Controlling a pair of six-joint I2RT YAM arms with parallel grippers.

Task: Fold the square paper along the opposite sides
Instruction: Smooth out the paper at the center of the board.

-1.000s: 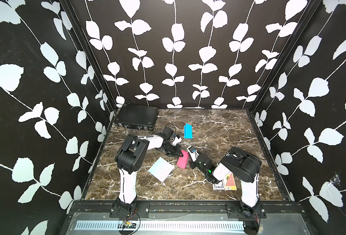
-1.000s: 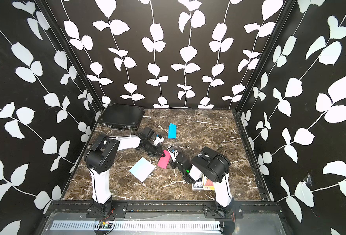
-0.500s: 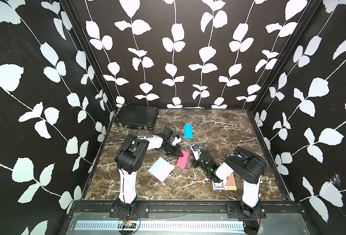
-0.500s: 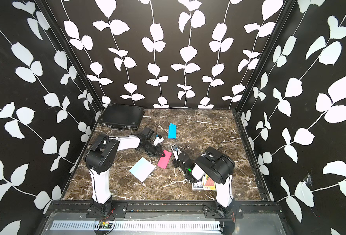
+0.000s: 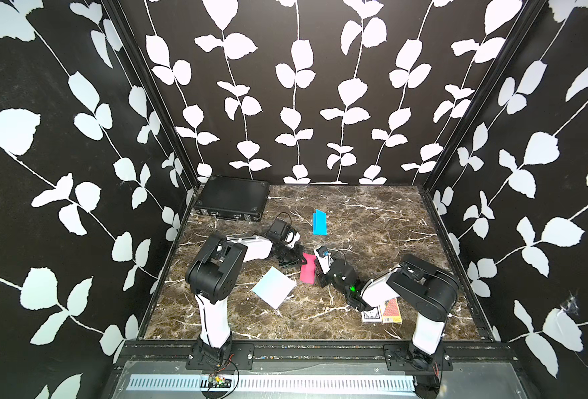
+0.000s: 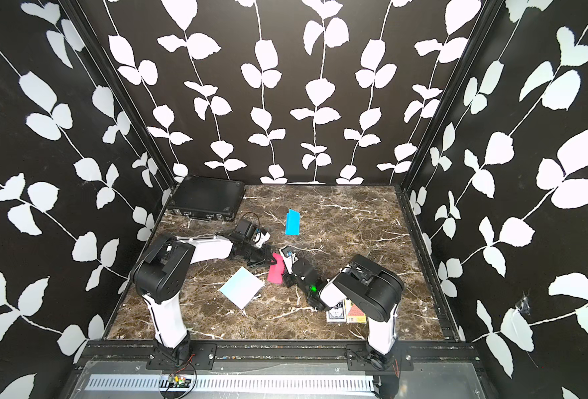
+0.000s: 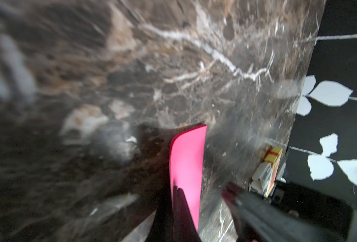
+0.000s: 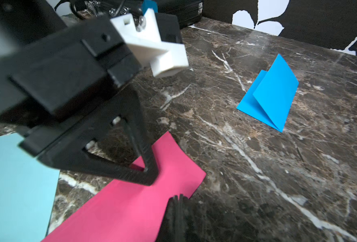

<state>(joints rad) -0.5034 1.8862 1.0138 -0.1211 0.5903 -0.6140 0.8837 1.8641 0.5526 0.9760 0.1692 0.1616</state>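
Note:
The pink paper (image 5: 308,273) (image 6: 276,273) lies on the marble table as a narrow folded strip between the two arms. My left gripper (image 5: 301,257) (image 6: 270,259) is shut and its tip presses down on one end of the strip; the right wrist view shows it (image 8: 150,176) on the pink paper (image 8: 127,205). My right gripper (image 5: 316,275) (image 6: 285,276) (image 8: 178,198) is shut, with its tips resting at the strip's long edge near a corner. In the left wrist view the left gripper (image 7: 176,189) stands over the pink paper (image 7: 187,163), whose far end curls up slightly.
A light blue square paper (image 5: 273,286) (image 8: 16,184) lies flat just in front of the left gripper. A folded blue paper (image 5: 319,222) (image 8: 272,94) stands tented farther back. A black case (image 5: 232,200) sits at the back left. Card boxes (image 5: 382,311) (image 7: 267,167) lie under the right arm.
The right arm's elbow has swung a little to the right while its gripper stays at the pink paper's edge. The left arm and the pink paper have shifted slightly; the other papers have not visibly moved.

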